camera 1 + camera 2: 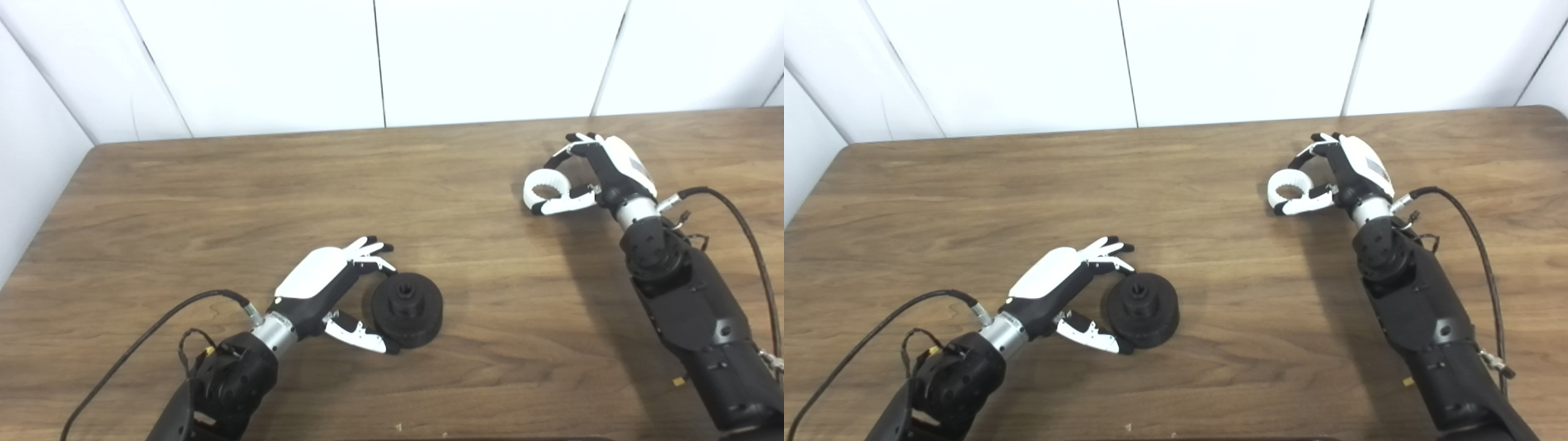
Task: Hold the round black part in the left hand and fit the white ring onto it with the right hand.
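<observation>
Our left hand brackets the black part ungripped; our right hand pinches the white ring near the table's far edge; it may slip.

A brown wood-grain table fills most of the scene, its dark grain running left to right and its far corners rounded. Behind it stands a white panelled wall, divided by thin dark vertical seams, one near the centre and others slanting toward the sides. A small pale speck lies on the tabletop close to the near edge. Soft shadows fall across the right part of the wood.
</observation>
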